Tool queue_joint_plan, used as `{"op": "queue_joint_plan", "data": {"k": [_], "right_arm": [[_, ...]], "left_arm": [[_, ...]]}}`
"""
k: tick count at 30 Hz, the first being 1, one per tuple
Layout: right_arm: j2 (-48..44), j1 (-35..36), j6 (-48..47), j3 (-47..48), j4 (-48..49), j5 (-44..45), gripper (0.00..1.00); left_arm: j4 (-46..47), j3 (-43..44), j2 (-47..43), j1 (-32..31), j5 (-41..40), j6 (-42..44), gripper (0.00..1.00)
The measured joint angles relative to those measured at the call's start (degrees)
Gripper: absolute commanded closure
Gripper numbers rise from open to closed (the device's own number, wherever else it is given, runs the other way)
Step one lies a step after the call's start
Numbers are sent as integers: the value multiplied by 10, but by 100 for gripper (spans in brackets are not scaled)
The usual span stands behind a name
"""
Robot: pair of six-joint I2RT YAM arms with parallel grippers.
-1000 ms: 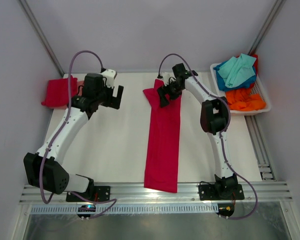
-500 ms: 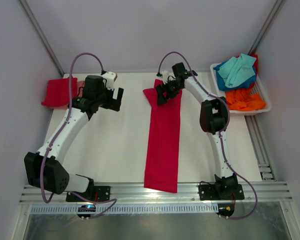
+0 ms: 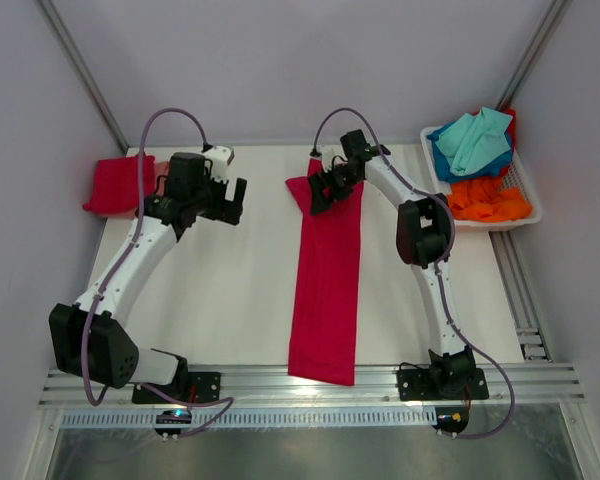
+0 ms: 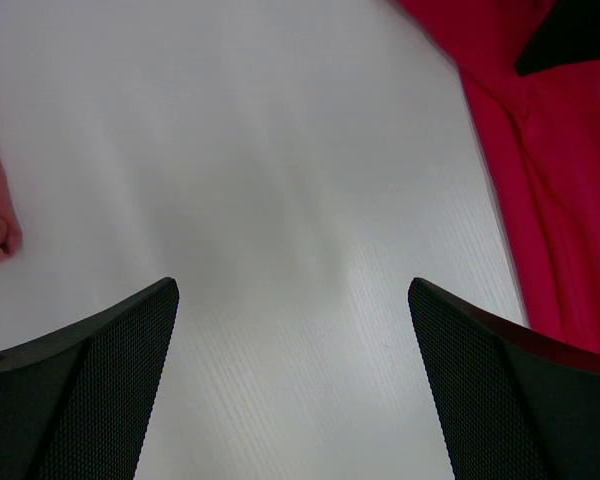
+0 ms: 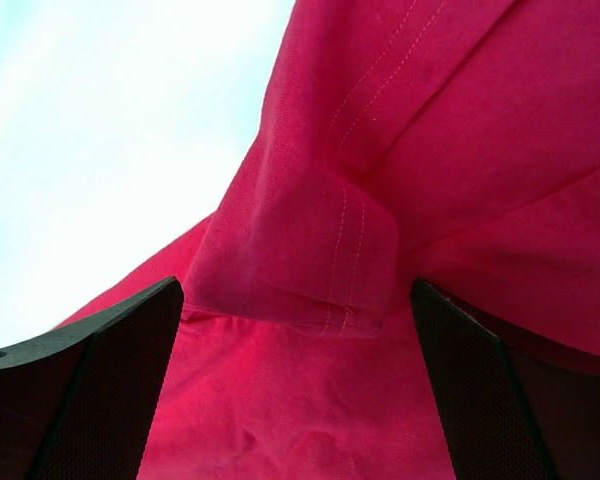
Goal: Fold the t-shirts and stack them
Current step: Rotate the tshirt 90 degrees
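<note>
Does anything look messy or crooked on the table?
Yes. The long red t-shirt in the middle lies neat except at its far end. There a sleeve flap sticks out to the left and is bunched up below the open right gripper. The teal and orange shirts in the basket are just heaped, not folded.

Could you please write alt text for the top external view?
A crimson t-shirt folded into a long strip lies down the middle of the table, the right claw open over its far end. The left claw hangs open to its left; a basket of shirts sits far right.
</note>
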Motion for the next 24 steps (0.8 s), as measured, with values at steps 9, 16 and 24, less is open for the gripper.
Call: {"op": "queue_joint_plan", "data": {"k": [9,16,24], "right_arm": [[2,3,6,0,15,0,9],[2,5,12,0,22,0,26],[2,6,20,0,31,-2,94]], "left_arm": [[0,-5,0,3,13,0,1],[1,-12,0,6,22,-2,1],[5,-19,0,7,30,-14,1]]}}
